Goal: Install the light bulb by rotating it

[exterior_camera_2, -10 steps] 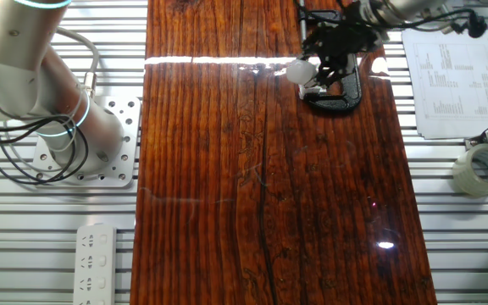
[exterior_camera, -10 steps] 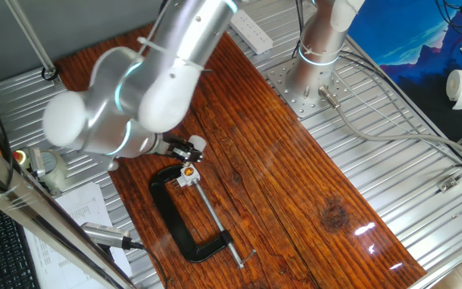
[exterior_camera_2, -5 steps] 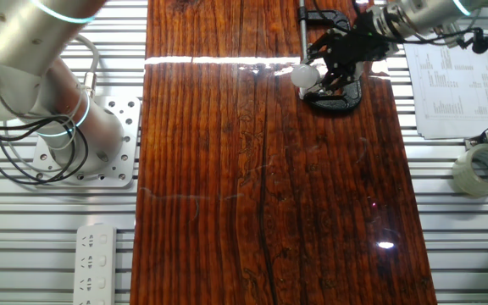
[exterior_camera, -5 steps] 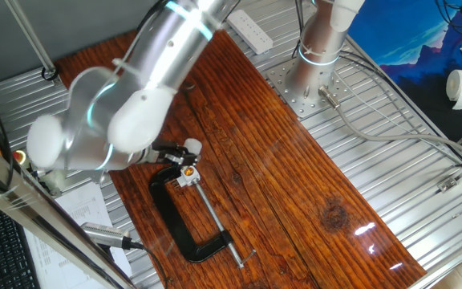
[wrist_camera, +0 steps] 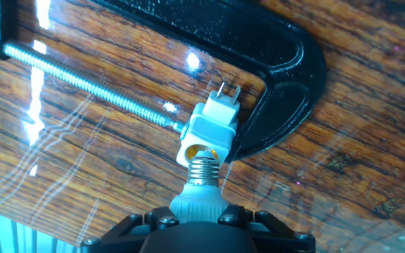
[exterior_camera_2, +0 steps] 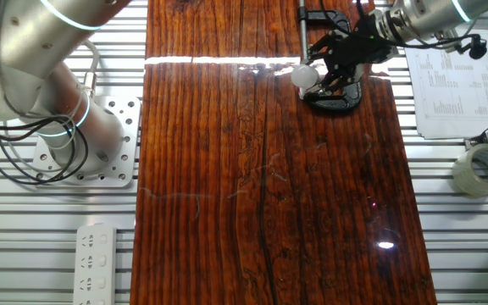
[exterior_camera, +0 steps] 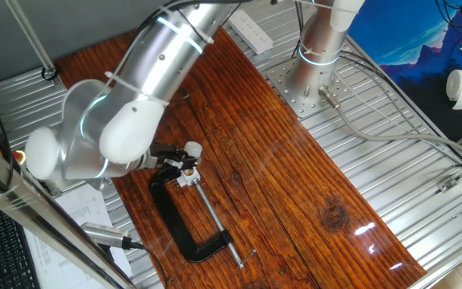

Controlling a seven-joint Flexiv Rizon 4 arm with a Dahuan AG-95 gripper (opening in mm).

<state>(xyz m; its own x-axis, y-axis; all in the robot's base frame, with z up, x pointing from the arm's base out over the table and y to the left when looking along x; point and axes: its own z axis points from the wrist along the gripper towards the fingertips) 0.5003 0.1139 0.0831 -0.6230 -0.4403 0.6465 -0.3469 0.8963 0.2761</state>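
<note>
Glossy varnished wood on the tabletop (wrist_camera: 104,161), grain streaked and throwing back white glare. The C-clamp (wrist_camera: 259,49) looks like rough matt black cast metal, its screw (wrist_camera: 90,88) bright threaded steel. The light bulb (wrist_camera: 201,190) shows a ribbed silvery metal base under smooth whitish plastic; the socket block (wrist_camera: 209,130) is smooth white plastic.

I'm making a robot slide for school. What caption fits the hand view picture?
The gripper holds the light bulb, its screw base at the mouth of the white socket clamped by the black C-clamp.
</note>
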